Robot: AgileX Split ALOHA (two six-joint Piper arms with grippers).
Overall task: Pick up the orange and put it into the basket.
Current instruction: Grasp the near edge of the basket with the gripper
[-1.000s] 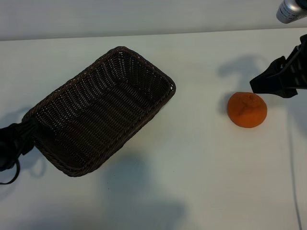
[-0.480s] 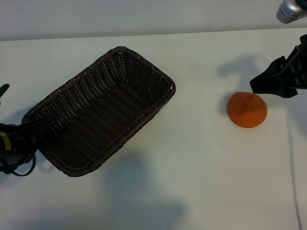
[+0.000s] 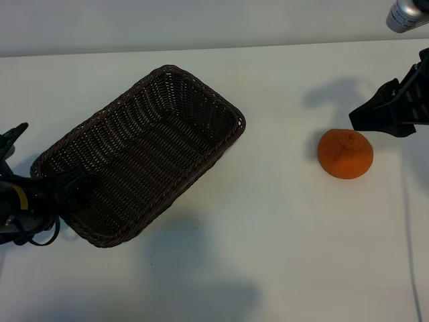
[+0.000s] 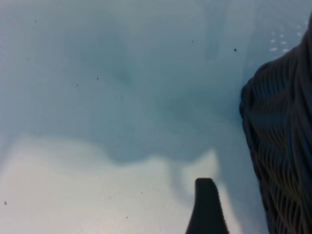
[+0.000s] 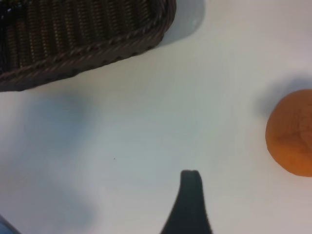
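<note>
The orange [image 3: 345,153] lies on the white table at the right, far from the dark brown wicker basket [image 3: 141,157], which sits slanted at the left and holds nothing. My right gripper [image 3: 377,117] hovers just behind and to the right of the orange, open, not touching it. In the right wrist view the orange [image 5: 292,131] lies off to one side of one of its fingers [image 5: 189,204], with the basket [image 5: 83,39] farther off. My left gripper [image 3: 41,161] is open at the basket's left end, holding nothing. One of its fingers [image 4: 205,209] shows beside the basket wall [image 4: 282,146].
The table's back edge meets a pale wall behind the basket. A thin cable [image 3: 407,228] runs down the table's right side. Bare white tabletop lies between the basket and the orange and along the front.
My left gripper has come down and in at the basket's left end, one fingertip now showing at the left edge. The right gripper, orange and basket have not moved.
</note>
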